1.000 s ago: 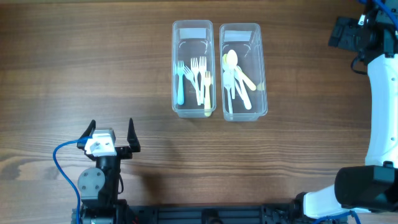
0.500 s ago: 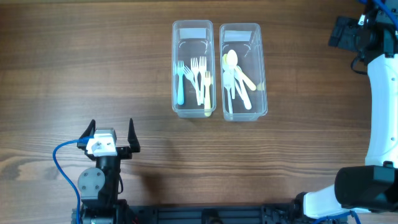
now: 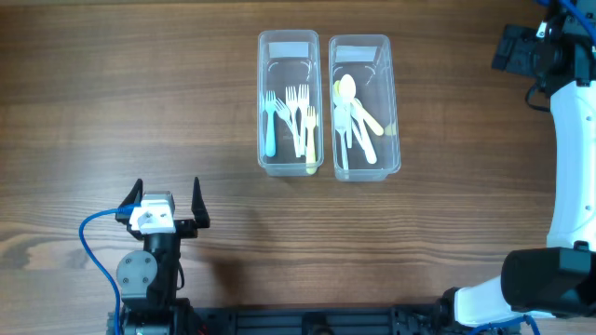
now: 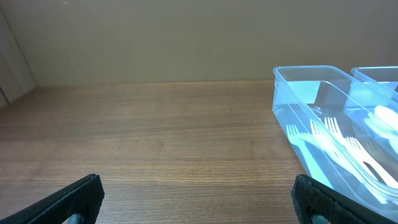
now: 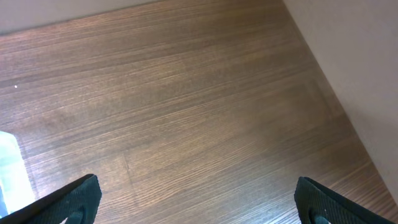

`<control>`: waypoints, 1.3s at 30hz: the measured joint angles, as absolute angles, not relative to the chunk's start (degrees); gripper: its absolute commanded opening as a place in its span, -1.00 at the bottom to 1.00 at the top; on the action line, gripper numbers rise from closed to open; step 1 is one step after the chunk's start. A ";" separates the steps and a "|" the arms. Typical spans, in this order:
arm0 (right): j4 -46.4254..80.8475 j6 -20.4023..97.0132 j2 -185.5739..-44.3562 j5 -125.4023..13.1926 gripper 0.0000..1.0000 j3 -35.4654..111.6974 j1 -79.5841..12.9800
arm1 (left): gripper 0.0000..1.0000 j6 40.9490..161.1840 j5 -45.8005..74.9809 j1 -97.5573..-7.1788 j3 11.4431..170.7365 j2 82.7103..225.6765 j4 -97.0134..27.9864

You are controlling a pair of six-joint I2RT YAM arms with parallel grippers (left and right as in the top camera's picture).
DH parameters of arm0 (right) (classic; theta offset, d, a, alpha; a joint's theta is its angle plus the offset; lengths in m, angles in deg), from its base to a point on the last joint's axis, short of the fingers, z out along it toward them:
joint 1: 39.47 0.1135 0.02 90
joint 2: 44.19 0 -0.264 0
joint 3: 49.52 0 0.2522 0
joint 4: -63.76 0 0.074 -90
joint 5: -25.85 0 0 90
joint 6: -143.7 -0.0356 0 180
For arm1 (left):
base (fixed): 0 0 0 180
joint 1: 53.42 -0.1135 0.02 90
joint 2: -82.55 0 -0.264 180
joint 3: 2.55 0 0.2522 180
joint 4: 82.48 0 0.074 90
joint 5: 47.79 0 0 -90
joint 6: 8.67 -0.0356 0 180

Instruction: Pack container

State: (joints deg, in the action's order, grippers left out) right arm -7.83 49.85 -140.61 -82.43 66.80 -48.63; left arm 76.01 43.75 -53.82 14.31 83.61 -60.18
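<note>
Two clear plastic containers stand side by side at the table's middle back. The left container (image 3: 289, 42) holds several forks (image 3: 298, 116), one of them blue (image 3: 270, 126). The right container (image 3: 359, 46) holds several pale spoons (image 3: 354, 116). My left gripper (image 3: 168, 200) is open and empty at the front left, well apart from the containers; its wrist view shows the left container (image 4: 292, 93) with forks (image 4: 339, 146) ahead to the right. My right gripper (image 3: 521, 46) is at the far right edge; its wrist view (image 5: 199, 202) shows its fingers wide open over bare wood.
The table is dark wood (image 3: 140, 93). A blue cable (image 3: 88, 242) loops beside the left arm's wrist. The right arm's white links (image 3: 568, 158) run down the right edge. A beige wall (image 4: 186, 37) rises behind the table.
</note>
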 measured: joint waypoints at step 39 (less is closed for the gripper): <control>40.70 42.24 -90.45 -67.77 0.99 29.34 -43.24 | 1.00 76.01 43.73 -53.82 14.24 83.58 -60.16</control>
State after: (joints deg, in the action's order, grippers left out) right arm 40.70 42.24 -90.45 -67.77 29.34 -43.24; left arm 76.01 43.73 -53.82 14.24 83.58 -60.16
